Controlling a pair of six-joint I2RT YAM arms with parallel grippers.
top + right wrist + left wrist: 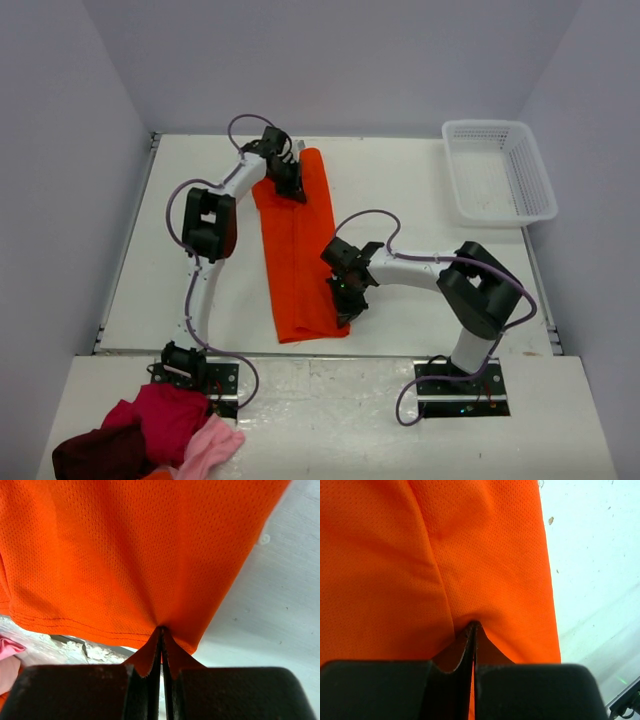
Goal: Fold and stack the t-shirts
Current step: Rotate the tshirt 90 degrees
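Note:
A bright orange t-shirt lies folded into a long narrow strip down the middle of the white table, from far to near. My left gripper is at its far end, shut on the t-shirt cloth, which puckers at the fingertips. My right gripper is at the strip's near right edge, shut on the hemmed cloth, which bunches between its jaws.
A white mesh basket stands at the far right of the table. A heap of red, maroon and pink clothes lies on the near platform beside the left arm's base. Bare white table shows to both sides of the strip.

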